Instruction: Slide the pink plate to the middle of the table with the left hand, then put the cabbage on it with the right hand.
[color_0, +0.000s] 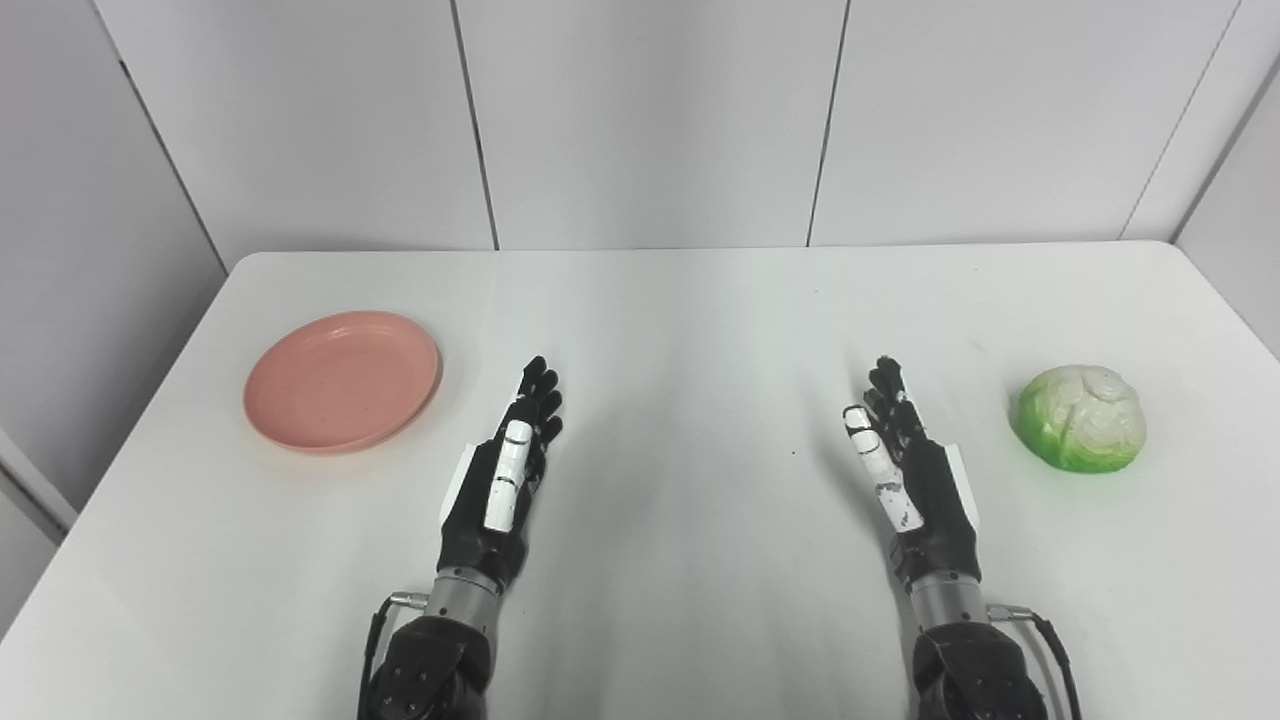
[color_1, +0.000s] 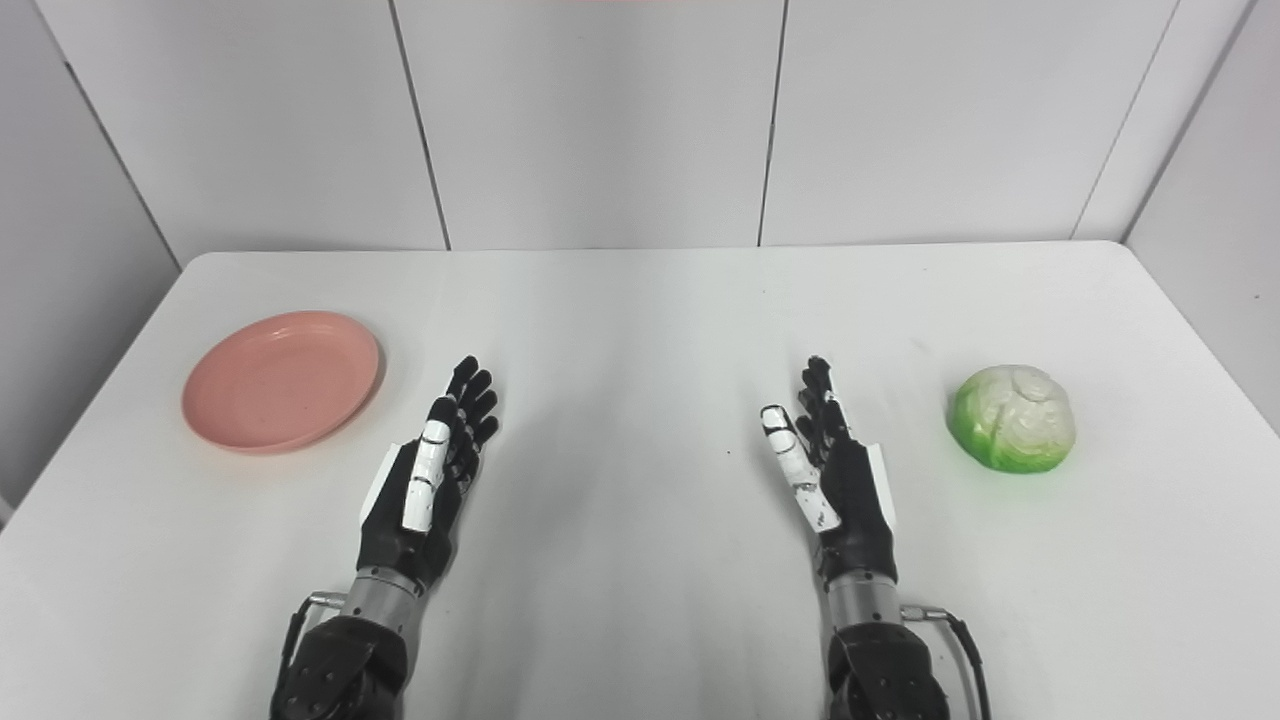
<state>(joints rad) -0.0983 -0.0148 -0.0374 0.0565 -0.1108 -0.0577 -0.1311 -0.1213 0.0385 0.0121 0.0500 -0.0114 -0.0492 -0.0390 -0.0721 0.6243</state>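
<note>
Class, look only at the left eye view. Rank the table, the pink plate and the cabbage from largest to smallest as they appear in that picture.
1. table, which fills most of the view.
2. pink plate, clearly wider than the cabbage.
3. cabbage, smallest.
The plate and the cabbage lie at a similar depth, so nearness hardly skews their order.

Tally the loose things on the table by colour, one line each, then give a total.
Pink: 1, the pink plate
Green and white: 1, the cabbage
Total: 2
Both lie on the white table, untouched by either hand.
</note>
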